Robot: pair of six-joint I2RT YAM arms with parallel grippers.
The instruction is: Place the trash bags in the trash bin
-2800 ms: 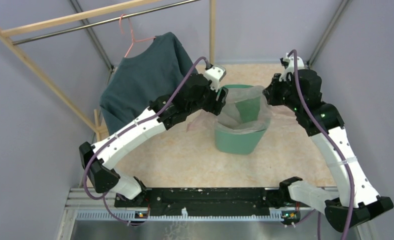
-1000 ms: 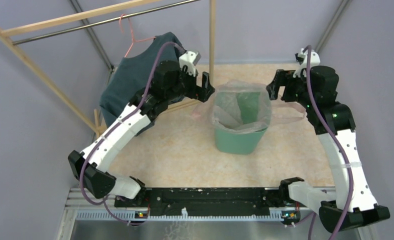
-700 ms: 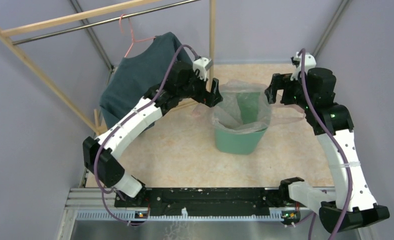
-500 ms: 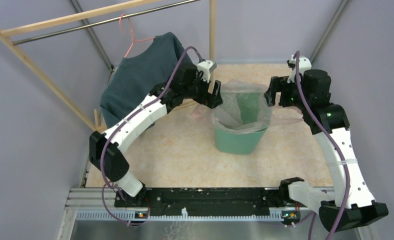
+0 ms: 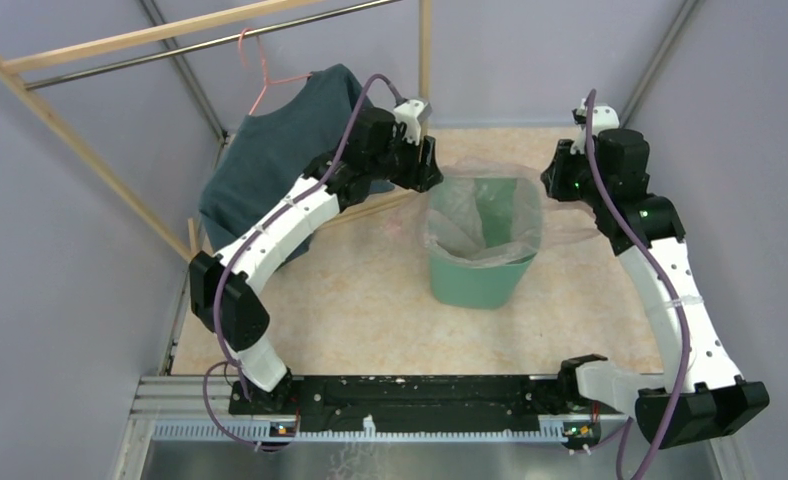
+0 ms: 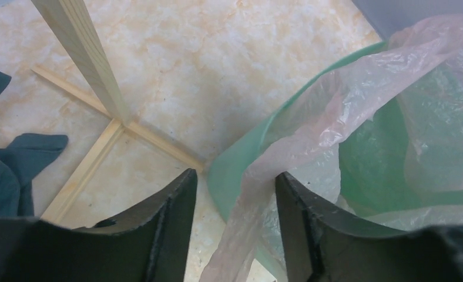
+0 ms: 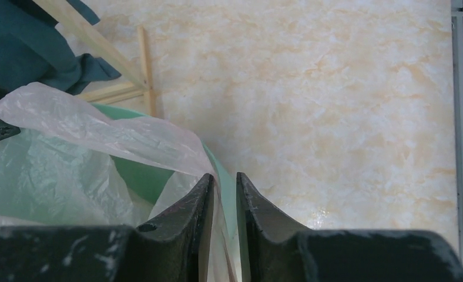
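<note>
The mint-green trash bin (image 5: 475, 280) stands mid-floor. The pale-pink trash bag (image 5: 470, 215) lies inside it, its film spilling over the rim on both sides. My left gripper (image 5: 428, 175) is at the bin's far-left rim. In the left wrist view it (image 6: 236, 194) is open, with a strand of bag (image 6: 335, 111) between the jaws. My right gripper (image 5: 553, 185) is at the right rim. In the right wrist view it (image 7: 223, 188) is shut narrowly on bag film (image 7: 70, 123).
A dark teal shirt (image 5: 290, 150) hangs on a pink hanger at the back left. A wooden rack post (image 5: 425, 60) and its floor bars (image 5: 370, 210) stand just behind the left gripper. Loose bag film (image 5: 582, 232) trails on the floor to the right of the bin.
My left gripper has shifted a little at the bin's far-left rim. My right gripper has moved onto the right rim and closed from open.
</note>
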